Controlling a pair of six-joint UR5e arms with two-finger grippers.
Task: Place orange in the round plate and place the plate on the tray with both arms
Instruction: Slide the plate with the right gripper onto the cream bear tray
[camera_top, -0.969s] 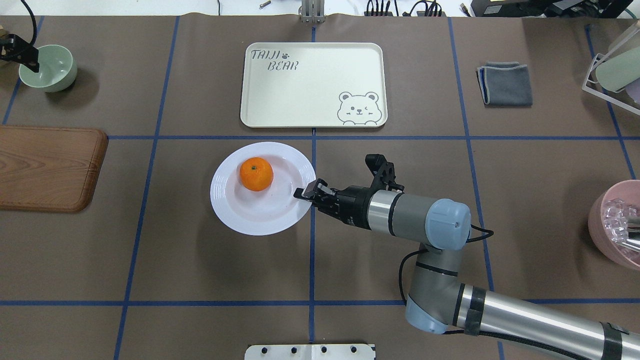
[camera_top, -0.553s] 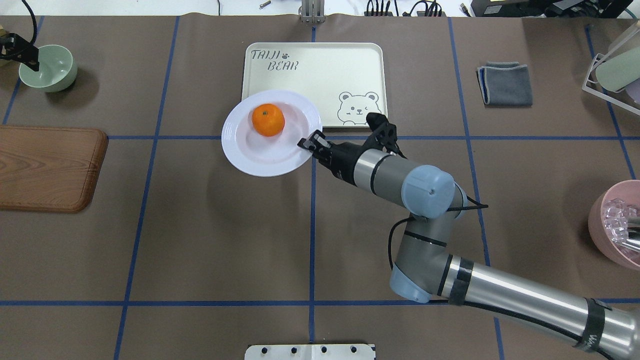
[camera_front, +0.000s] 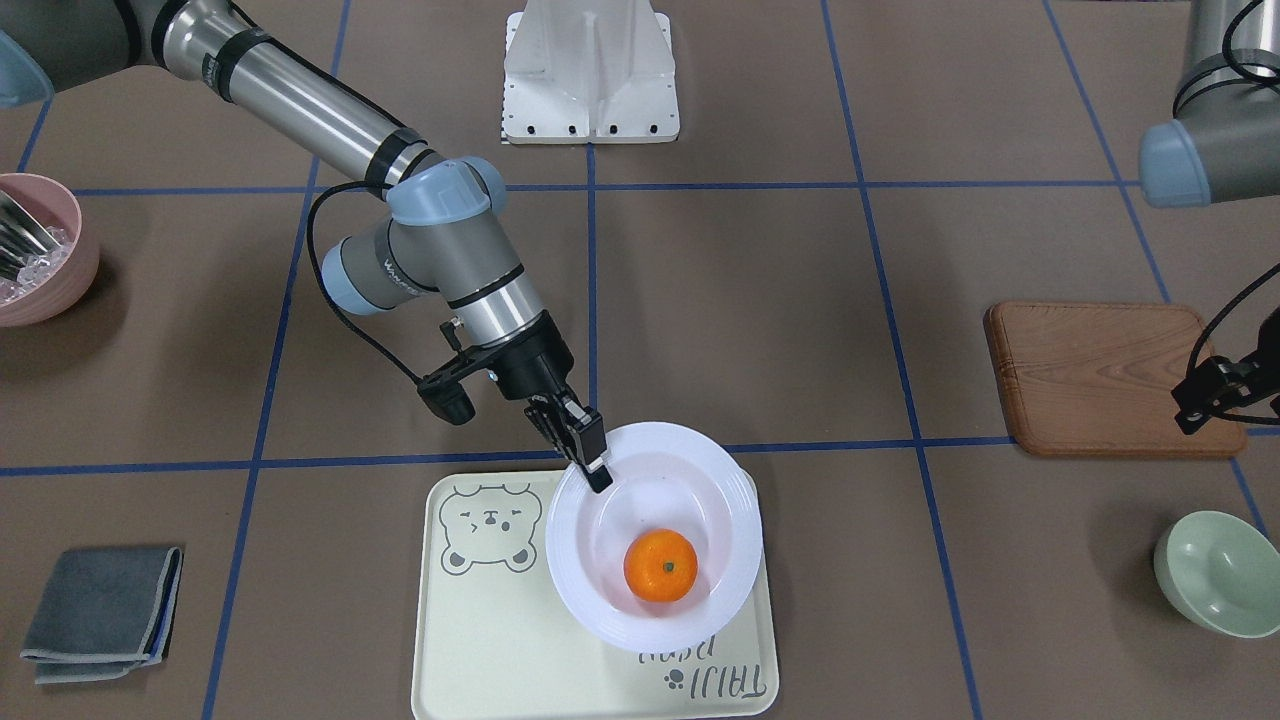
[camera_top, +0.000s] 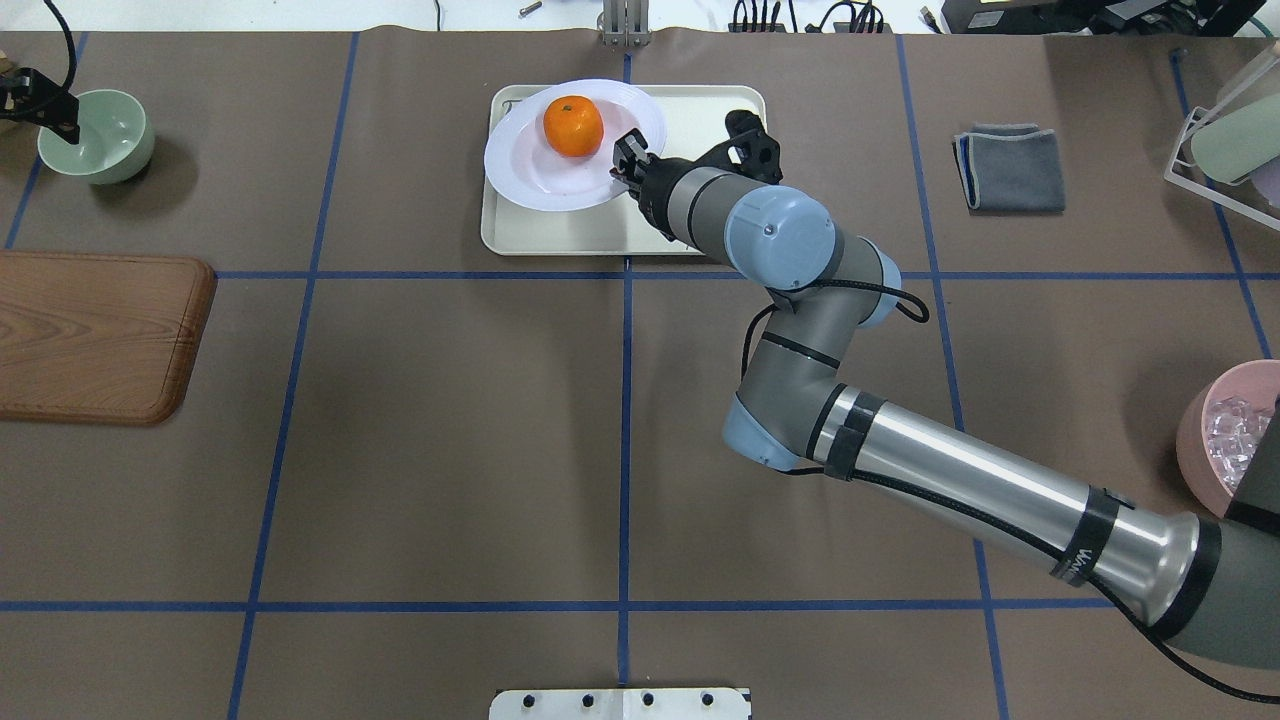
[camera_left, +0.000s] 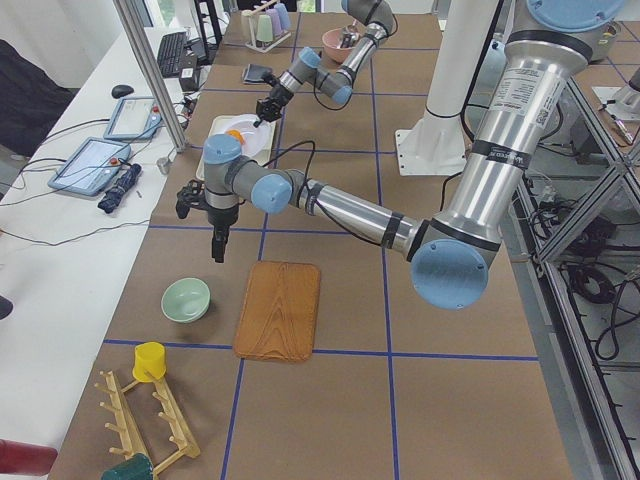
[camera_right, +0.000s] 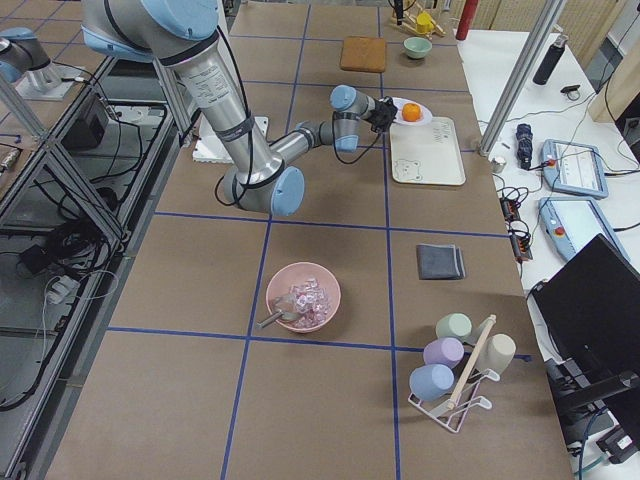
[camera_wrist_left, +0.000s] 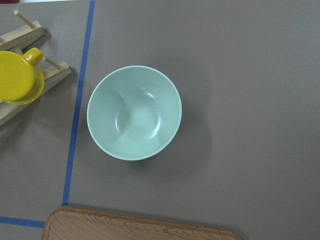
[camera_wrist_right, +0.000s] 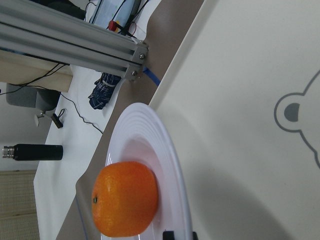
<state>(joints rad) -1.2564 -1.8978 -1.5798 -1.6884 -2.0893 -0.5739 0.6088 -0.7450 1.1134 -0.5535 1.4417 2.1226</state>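
The orange lies in the sunken centre of the white round plate. My right gripper is shut on the plate's near-right rim and holds it, tilted, just above the cream bear tray, over its far-left part. The front view shows the same grip, with the orange, plate and tray. In the right wrist view the orange rests against the ridged rim of the plate, which casts a shadow on the tray. My left gripper hangs above the green bowl; I cannot tell its state.
A pale green bowl sits far left, below the left wrist camera. A wooden board lies at the left edge. A grey cloth, a cup rack and a pink bowl are on the right.
My right gripper has carried the plate with the orange from the table's middle away from the robot, to above the tray. The left arm has stayed in place.
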